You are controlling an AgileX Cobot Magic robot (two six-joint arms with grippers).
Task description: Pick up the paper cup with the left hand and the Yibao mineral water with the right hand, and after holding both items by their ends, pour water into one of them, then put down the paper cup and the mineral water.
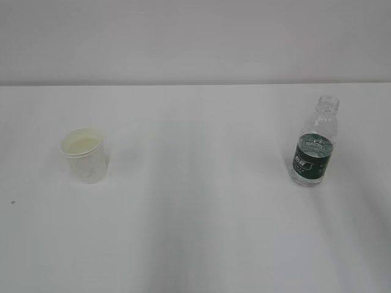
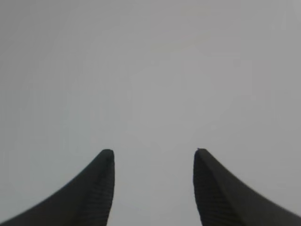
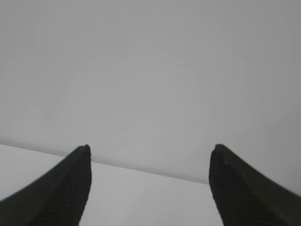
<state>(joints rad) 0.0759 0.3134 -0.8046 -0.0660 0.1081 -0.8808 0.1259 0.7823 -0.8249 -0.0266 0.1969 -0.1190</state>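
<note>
- paper cup (image 1: 85, 156) stands upright on the white table (image 1: 201, 232), mouth up, cream-white inside visible, pale tint at the bottom; can't tell if that is liquid.
- Yibao mineral water (image 1: 314, 151) stands upright too, well apart from the cup, across the table on the other side of the exterior view. No cap, neck open, dark green label band around the middle, clear ribbed plastic above and below it.
- bottle is taller than the cup and sits about as far back as the cup.
- small dark speck (image 1: 13, 202) on the table, near the cup, on its side away from the bottle.
- neither arm shows in the exterior view; nothing touches cup or bottle.
- left hand (image 2: 154, 155): jaws apart, only plain grey surface between the two black fingertips (image 2: 101, 188). Holding nothing.
- right hand (image 3: 149, 153): jaws spread wider than the left, empty gap. Behind the fingertips (image 3: 235, 188) a lighter surface meets a grey wall along a slanted edge.
- cup and bottle not visible in either wrist view.
</note>
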